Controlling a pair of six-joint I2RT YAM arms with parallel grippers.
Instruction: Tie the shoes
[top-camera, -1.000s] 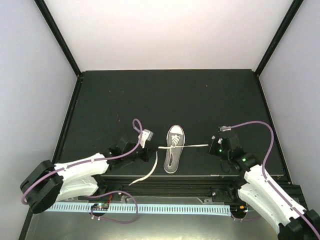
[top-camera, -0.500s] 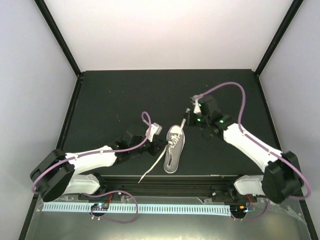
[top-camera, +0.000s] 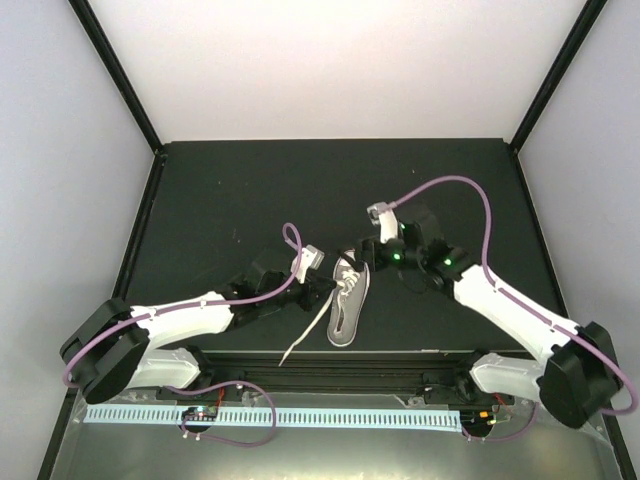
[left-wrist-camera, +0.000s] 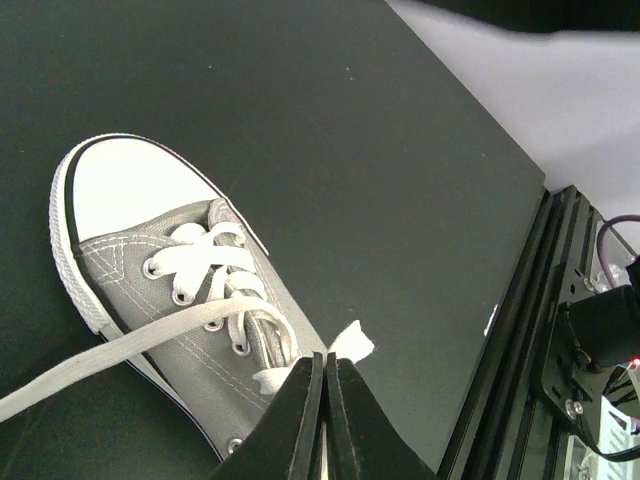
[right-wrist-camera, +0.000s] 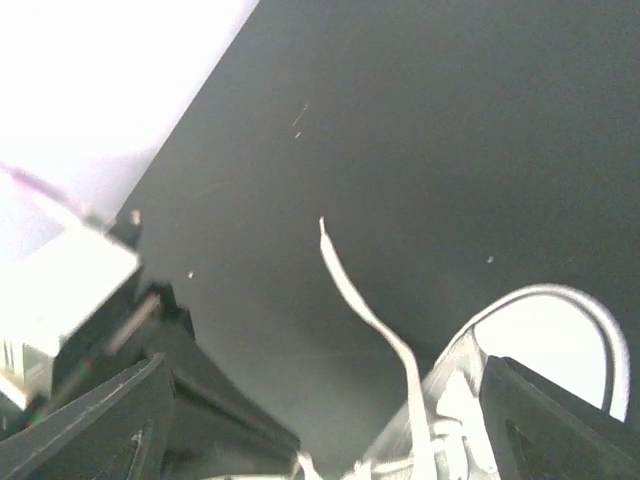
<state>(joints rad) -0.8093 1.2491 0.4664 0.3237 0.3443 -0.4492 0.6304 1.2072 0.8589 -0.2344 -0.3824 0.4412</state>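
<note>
Matte black table (top-camera: 250, 190) between pale walls (top-camera: 330, 60) and black corner posts (top-camera: 120, 75).

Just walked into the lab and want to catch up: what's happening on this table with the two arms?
Two robot arms are working on a grey sneaker lying on the black table. The left gripper is shut on a bit of white lace beside the tongue. The right gripper hangs open by the toe end, holding nothing, with a loose lace end in front of it. No bow is tied yet.
</note>
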